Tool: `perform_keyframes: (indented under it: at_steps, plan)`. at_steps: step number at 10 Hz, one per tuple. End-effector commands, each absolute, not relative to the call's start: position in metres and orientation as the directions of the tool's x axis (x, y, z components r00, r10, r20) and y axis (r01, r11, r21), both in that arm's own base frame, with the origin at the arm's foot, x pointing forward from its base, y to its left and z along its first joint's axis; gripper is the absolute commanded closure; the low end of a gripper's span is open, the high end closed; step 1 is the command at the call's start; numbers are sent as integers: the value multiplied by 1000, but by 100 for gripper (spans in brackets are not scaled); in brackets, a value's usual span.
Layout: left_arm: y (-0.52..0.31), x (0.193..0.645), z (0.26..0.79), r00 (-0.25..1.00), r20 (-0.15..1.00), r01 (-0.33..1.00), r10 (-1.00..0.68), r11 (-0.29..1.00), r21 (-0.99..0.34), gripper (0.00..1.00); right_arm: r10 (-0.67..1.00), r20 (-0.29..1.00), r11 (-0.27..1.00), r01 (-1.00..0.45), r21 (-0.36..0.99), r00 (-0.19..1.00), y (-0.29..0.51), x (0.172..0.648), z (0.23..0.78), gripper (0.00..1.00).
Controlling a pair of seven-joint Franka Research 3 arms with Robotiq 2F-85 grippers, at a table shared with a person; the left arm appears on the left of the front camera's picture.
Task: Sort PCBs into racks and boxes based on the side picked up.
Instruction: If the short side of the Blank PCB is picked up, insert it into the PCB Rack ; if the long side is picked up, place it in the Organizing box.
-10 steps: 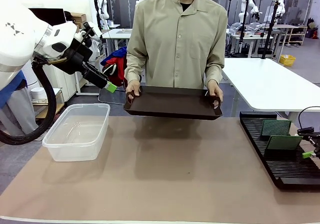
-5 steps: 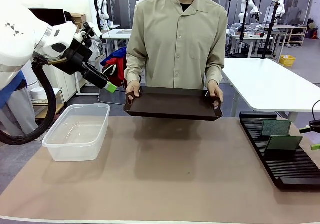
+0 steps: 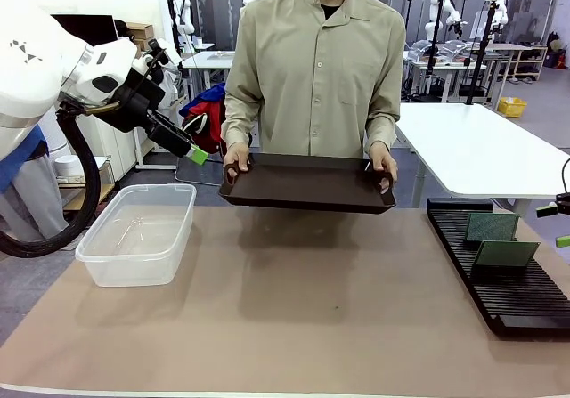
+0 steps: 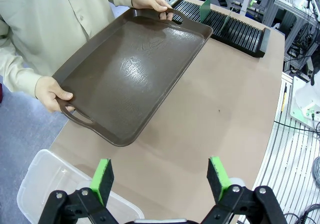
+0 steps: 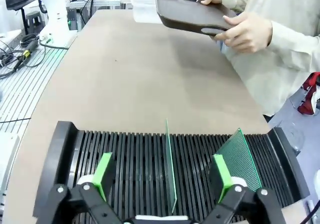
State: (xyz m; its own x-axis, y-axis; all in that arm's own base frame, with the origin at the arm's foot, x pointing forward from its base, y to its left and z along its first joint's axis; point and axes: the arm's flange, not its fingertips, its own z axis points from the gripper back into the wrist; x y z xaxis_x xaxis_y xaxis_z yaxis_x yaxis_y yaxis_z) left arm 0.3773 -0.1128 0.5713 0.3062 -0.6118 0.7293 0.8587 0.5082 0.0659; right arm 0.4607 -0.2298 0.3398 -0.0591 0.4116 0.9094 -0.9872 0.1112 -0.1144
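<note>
green circuit boards [image 5: 169, 164] [image 5: 242, 159] stand in the slotted black rack [image 5: 125, 154] beneath the right gripper [image 5: 162, 176], jaws spread. left gripper [image 4: 160, 179], jaws spread, hangs above the clear plastic tub [image 3: 140, 233]; bare tan desk [image 3: 294, 309] lies between, under the person's brown tray [image 3: 307, 182].

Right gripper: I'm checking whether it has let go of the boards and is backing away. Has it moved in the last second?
Yes. The right gripper, jaws open, has risen and drawn back toward the picture's right edge, away from the rack and the two PCBs slotted in it.

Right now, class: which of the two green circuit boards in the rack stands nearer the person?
The far board, nearest the rack's person-side end; the other stands nearer the robot.
</note>
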Motion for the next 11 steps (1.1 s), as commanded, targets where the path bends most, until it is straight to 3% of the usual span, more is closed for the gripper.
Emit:
perform_keyframes:
  at_steps: [1,5,6,11]
  plan:
    - [-112,377,570,305,726,862,-616,503,65,0,406,911,106,-987,-119,-66,-239,465,321,0]
    - [-112,377,570,305,726,862,-616,503,65,0,408,912,112,-988,-104,-50,-238,462,320,0]
    - [-112,377,570,305,726,862,-616,503,65,0,469,882,164,-977,-139,-47,-224,457,343,0]
    - [-112,377,570,305,726,862,-616,503,65,0,619,763,335,-941,-42,186,-150,420,438,0]
